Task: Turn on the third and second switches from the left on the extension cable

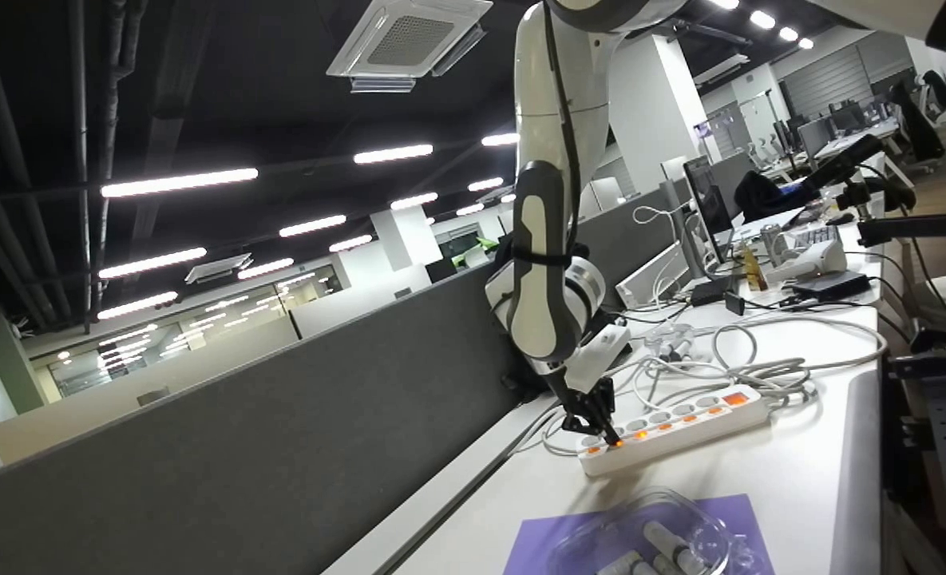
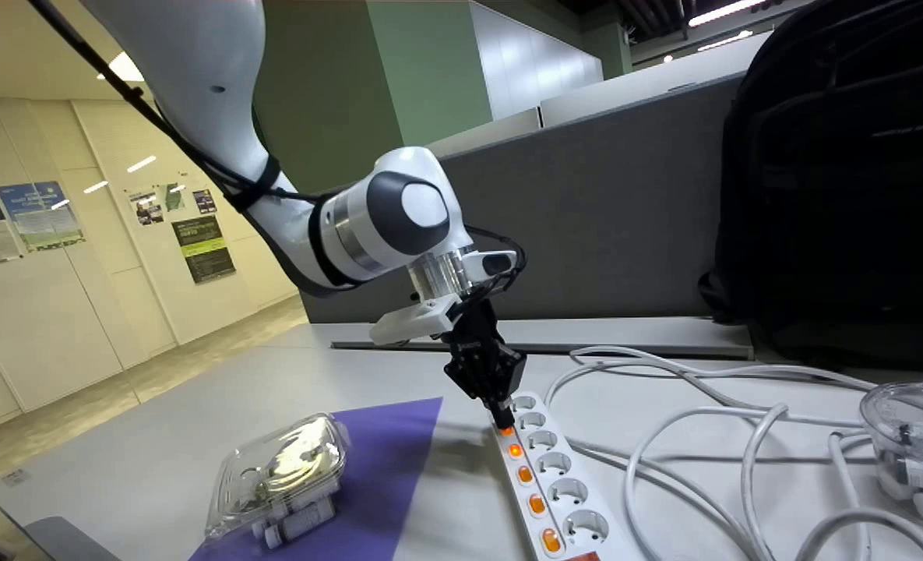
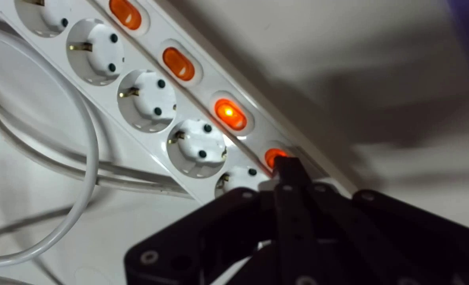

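Clear container (image 2: pixel 286 466) on purple sheet (image 2: pixel 387 460)

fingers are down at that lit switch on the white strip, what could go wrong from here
The fingers partly cover a glowing switch in the wrist view; pressing it again might flip it back off.
A sideways slip could catch the neighbouring lit switch in the same row.
The power strip lies on the white table with no clamp in sight, so a firm push might slide it.
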Robot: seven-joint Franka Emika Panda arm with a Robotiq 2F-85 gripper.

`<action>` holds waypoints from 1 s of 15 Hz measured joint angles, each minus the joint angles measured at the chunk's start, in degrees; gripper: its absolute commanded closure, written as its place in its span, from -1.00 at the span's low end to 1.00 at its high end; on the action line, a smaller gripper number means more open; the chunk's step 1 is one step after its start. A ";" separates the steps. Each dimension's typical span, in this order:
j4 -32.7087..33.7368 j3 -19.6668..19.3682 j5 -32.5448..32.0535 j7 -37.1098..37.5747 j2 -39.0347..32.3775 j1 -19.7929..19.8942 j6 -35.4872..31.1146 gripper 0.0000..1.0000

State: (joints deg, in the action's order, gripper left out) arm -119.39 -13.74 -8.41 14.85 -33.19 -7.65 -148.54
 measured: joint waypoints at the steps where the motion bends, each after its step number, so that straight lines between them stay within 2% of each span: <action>1: 0.71 -0.26 -0.81 0.57 -0.37 -0.52 1.17 1.00; 4: 1.93 0.36 -1.62 -0.34 -0.77 -0.14 3.14 1.00; 8: 1.22 4.95 -0.47 -7.71 0.45 4.00 2.66 1.00; 12: -2.42 10.25 1.92 -14.37 3.04 6.77 1.48 1.00; 15: -5.93 12.09 2.65 -16.75 5.86 6.95 -0.66 1.00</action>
State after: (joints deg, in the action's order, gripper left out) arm -125.32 -1.65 -5.76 -1.90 -27.32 -0.70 -149.20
